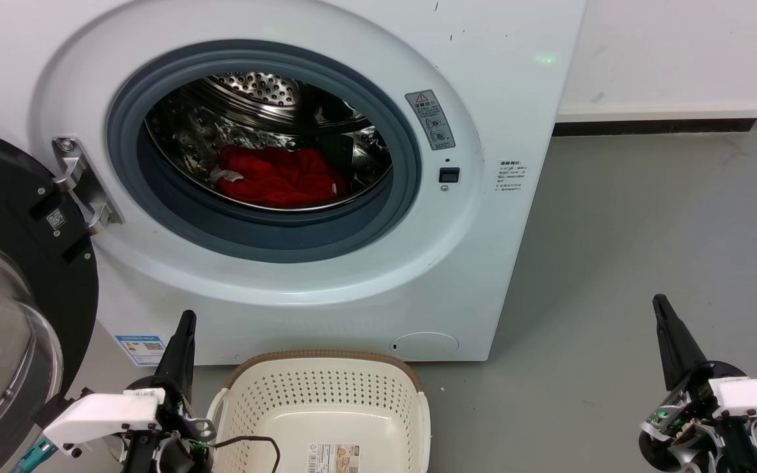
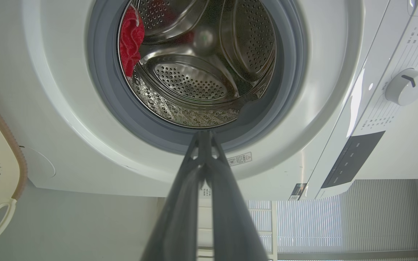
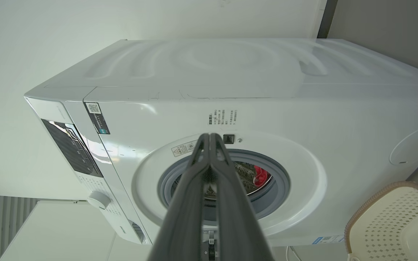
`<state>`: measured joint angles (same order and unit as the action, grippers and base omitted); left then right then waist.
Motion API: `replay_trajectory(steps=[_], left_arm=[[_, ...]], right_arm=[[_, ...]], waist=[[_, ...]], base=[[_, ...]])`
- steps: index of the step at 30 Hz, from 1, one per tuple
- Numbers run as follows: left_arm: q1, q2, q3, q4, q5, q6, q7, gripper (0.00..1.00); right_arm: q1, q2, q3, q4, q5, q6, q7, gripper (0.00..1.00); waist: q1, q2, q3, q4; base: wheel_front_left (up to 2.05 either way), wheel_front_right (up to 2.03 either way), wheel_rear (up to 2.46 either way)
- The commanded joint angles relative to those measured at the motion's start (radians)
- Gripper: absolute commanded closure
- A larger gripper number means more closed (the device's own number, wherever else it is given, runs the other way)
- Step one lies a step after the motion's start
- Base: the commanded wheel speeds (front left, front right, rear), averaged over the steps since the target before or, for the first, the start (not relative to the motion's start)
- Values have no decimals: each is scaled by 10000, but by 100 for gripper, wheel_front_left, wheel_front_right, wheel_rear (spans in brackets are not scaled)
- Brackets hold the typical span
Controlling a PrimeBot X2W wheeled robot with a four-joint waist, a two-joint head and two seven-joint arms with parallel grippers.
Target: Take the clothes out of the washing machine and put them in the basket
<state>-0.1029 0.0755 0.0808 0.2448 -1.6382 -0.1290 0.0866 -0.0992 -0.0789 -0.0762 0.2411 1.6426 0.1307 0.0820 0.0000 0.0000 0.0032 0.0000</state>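
Note:
The white washing machine (image 1: 326,282) stands before me with its door swung open. Red clothes (image 1: 276,176) lie heaped at the bottom of its steel drum; they also appear in the left wrist view (image 2: 131,38) and the right wrist view (image 3: 261,177). The cream basket (image 1: 326,404) with a brown rim sits on the floor below the opening, holding no clothes. My left gripper (image 1: 184,322) is shut with nothing in it, low beside the basket's left side. My right gripper (image 1: 660,303) is shut and holds nothing, far right over the floor. Both wrist views show the fingertips closed together (image 2: 203,136) (image 3: 209,137).
The dark glass door (image 1: 4,289) hangs open at the left, close to my left arm. A thin black cable (image 1: 253,441) loops over the basket's front. Grey floor (image 1: 615,249) stretches to the right of the machine, up to a white wall (image 1: 667,59).

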Motion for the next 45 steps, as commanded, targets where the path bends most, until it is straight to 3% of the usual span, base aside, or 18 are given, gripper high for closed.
replay_trajectory(steps=[1,45], left_arm=[[-46,-43,48,-31,47,-32,49,100],[-66,-120,177,-17,157,-32,152,100]], right_arm=[[-109,27,-18,29,-47,0,39,100],[-134,140,-193,41,-185,0,162,100]], waist=[[0,0,0,0],[0,0,-1,0]], base=[[0,0,0],[0,0,0]])
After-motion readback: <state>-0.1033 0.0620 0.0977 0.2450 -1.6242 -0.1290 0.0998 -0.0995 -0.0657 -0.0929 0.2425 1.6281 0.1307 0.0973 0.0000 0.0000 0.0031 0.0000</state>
